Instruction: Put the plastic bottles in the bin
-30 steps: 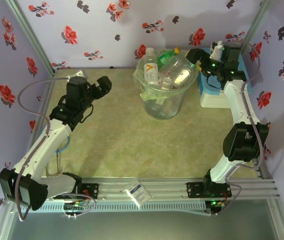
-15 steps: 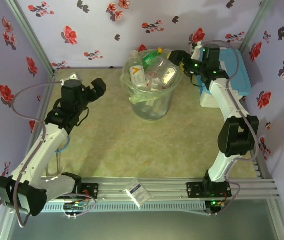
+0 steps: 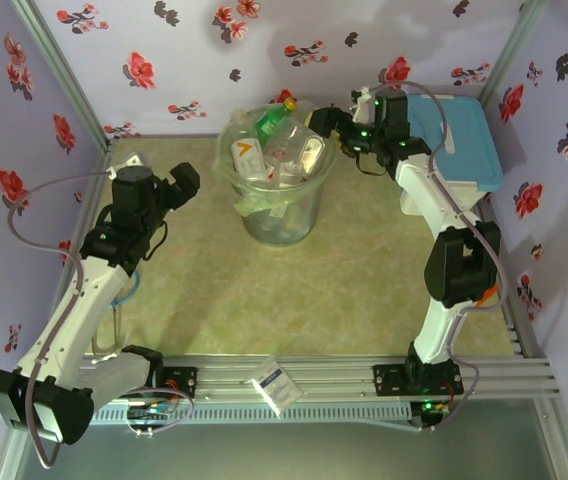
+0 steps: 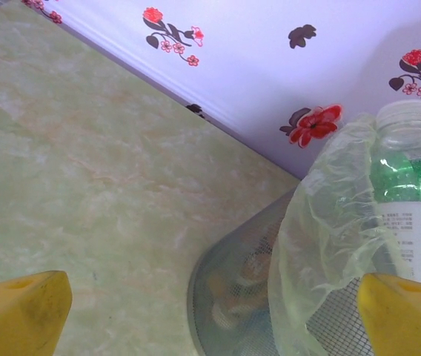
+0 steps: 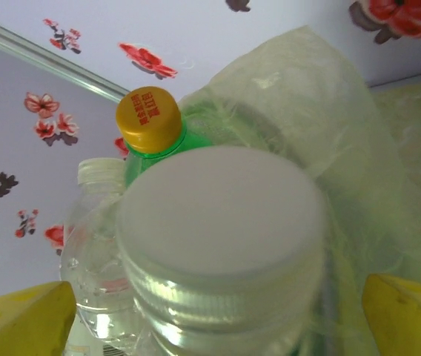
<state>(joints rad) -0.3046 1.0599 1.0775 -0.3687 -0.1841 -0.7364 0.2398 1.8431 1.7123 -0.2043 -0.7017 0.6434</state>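
Although the bin (image 3: 279,215) is stood on the table (image 3: 264,300) close to the back wall, its rim is overtopped by the plastic bottles (image 3: 247,158) heaped inside it. Among them a green bottle (image 3: 269,121) with a yellow cap (image 5: 149,119) is seen at the far side of the bin, and a clear one with an orange mark is laid at the bin's left. A thin pale green bag (image 4: 322,245) is draped over the bin's rim. The right claw (image 3: 322,118) is held at the bin's upper right edge with its fingers spread wide. Between them, in the right wrist view, a white-capped bottle (image 5: 221,222) is seen close up, apart from both fingertips. The left claw (image 3: 185,179) is held left of the bin and apart from it, spread open with nothing grasped. A blue-lidded cooler box (image 3: 464,140) is set to the right of the bin.
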